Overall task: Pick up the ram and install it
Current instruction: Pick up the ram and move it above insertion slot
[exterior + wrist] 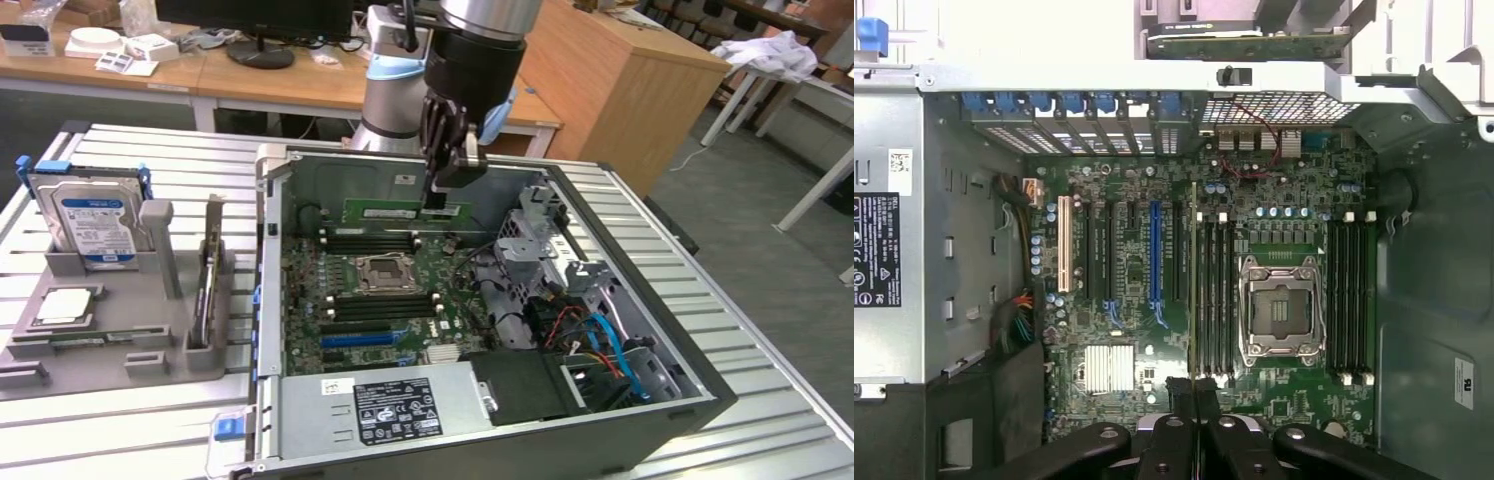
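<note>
The ram [400, 212] is a long, thin green stick. It hangs level over the far part of the motherboard [380, 300] inside the open computer case. My gripper [446, 190] is shut on the ram's top edge, toward its end on the exterior view's right. In the wrist view the ram [1194, 270] shows edge-on as a thin line running out from between my black fingertips [1176, 392]. It lies alongside the dark memory slots [1216, 295] next to the empty processor socket [1281, 308]. Whether the ram touches a slot I cannot tell.
A grey holder [100, 330] on the exterior view's left carries a blue-labelled hard drive [91, 220], a silver-topped processor chip [64, 305] and an upright thin board [210, 275]. Inside the case are the power supply [394, 405], coloured cables [601, 345] and a drive cage [534, 235].
</note>
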### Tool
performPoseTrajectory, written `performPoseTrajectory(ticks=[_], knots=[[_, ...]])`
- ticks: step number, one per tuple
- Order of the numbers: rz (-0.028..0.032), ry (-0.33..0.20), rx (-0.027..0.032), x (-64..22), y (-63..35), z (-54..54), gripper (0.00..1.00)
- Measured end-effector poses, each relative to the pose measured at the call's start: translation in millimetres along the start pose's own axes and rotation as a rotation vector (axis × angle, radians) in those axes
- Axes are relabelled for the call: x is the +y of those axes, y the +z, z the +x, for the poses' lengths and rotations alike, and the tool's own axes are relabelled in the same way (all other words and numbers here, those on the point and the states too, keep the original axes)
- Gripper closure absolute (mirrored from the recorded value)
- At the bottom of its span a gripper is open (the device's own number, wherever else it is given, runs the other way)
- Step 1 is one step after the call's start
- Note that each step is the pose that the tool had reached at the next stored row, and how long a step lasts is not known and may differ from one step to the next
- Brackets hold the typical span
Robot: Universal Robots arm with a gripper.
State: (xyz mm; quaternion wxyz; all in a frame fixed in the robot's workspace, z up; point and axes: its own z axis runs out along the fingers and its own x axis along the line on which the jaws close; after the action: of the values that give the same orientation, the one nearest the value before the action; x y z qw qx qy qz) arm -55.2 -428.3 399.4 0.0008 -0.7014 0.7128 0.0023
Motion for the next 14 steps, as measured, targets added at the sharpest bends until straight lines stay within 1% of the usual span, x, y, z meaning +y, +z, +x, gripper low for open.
performPoseTrajectory(ticks=[14], knots=[[0.0,0.0,0.0,0.1,0.1,-3.7,0.88]])
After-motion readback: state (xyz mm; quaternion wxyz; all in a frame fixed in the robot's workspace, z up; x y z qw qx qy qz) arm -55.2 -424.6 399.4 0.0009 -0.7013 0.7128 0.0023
